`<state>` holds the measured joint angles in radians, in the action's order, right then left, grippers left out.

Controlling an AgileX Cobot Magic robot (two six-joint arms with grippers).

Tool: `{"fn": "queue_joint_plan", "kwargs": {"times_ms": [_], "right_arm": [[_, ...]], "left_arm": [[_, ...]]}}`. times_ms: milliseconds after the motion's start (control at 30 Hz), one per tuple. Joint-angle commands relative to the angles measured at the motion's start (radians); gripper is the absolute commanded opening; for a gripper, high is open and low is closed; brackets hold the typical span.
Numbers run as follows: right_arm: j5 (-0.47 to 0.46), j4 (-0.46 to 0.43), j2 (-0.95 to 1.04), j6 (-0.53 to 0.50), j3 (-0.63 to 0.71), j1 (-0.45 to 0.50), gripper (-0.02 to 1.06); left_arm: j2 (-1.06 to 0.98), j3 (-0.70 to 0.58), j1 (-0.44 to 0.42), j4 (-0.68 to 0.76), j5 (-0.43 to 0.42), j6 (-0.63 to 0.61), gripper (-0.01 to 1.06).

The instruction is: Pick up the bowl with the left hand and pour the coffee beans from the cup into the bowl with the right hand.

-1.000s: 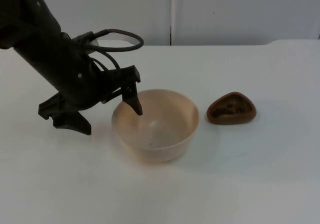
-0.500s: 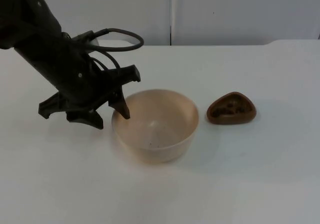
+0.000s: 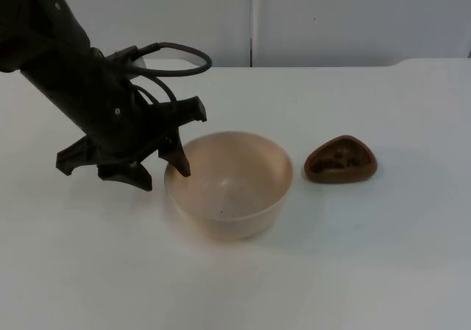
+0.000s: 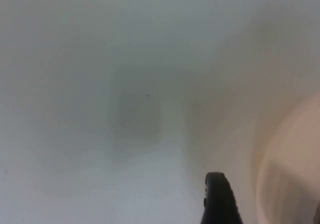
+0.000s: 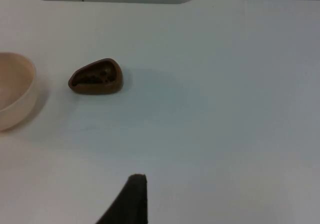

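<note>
A wide, round, cream-coloured bowl [image 3: 229, 183] is sitting upright on the white tabletop [image 3: 368, 256], near the middle of the top view. The left gripper [image 3: 157, 170] is reaching down at the bowl's left rim: one black finger [image 3: 179, 159] is dipping over the rim to the inside of the wall, and the other finger [image 3: 126, 175] is standing outside the bowl, so its jaws are straddling the wall with a clear gap and are not pressing on it. The bowl is resting on the tabletop. In the left wrist view, the bowl's pale curved wall [image 4: 285, 169] is lying just beside a black fingertip [image 4: 218, 199].

A small brown cup with a rounded three-cornered shape [image 3: 341, 160] is standing to the right of the bowl, apart from it, with dark coffee beans [image 3: 337, 159] lying inside. In the right wrist view, this cup [image 5: 96, 77] is sitting near the bowl's edge [image 5: 17, 91]. The right gripper is waiting well away from the cup, one black fingertip [image 5: 132, 199] showing above bare tabletop; whether its jaws are apart or together cannot be told.
</note>
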<state>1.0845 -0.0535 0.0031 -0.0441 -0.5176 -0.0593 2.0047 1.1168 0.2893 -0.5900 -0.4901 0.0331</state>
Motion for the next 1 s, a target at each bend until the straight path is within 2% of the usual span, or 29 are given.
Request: {"fn": "queue_joint_plan", "kwargs": {"times_ms": [0, 300, 433, 567, 600, 767, 967], "right_arm": [[-0.006, 0.007, -0.003, -0.008, 0.002, 0.006, 1.05], [-0.006, 0.007, -0.003, -0.012, 0.002, 0.006, 1.05], [-0.006, 0.007, -0.003, -0.016, 0.002, 0.006, 1.05], [-0.006, 0.007, -0.003, -0.016, 0.002, 0.006, 1.05], [-0.006, 0.007, -0.003, -0.016, 0.002, 0.006, 1.05], [-0.006, 0.007, -0.003, -0.02, 0.002, 0.006, 1.05], [-0.006, 0.007, -0.003, -0.02, 0.002, 0.006, 1.05]], "left_arm": [[0.0, 0.004, 0.005, 0.008, -0.005, 0.002, 0.5], [0.0, 0.004, 0.005, 0.026, -0.005, 0.009, 0.5], [0.0, 0.004, 0.005, 0.026, -0.008, 0.011, 0.42], [0.0, 0.004, 0.005, 0.026, -0.008, 0.014, 0.23], [0.0, 0.004, 0.005, 0.026, -0.008, 0.014, 0.23], [0.0, 0.004, 0.005, 0.026, -0.008, 0.014, 0.0], [0.0, 0.004, 0.005, 0.026, -0.018, 0.014, 0.0]]}}
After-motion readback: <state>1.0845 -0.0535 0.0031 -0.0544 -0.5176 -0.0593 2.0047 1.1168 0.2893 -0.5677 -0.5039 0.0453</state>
